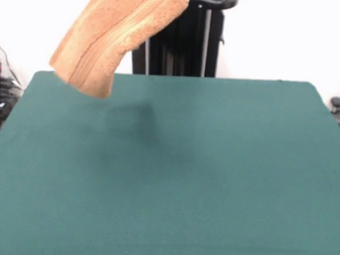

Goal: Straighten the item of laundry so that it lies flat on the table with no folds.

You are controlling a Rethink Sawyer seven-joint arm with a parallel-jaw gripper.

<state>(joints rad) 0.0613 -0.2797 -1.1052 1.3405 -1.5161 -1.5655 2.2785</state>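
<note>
The towel [114,37] hangs in the air above the desk's [168,178] far-left part, slanting and doubled, its lower end clear of the cloth. It should be lowered slowly, trailing end first, then drawn out flat. The jaws are out of sight above, so their grip cannot be told.

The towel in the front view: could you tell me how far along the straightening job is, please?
Done: the towel is lifted off the table. In hand: it hangs in the air near the far edge, slanting, its top running out of the picture, casting a faint shadow on the green cloth. The gripper is out of view. Left: laying it down and spreading it flat without folds.
</note>
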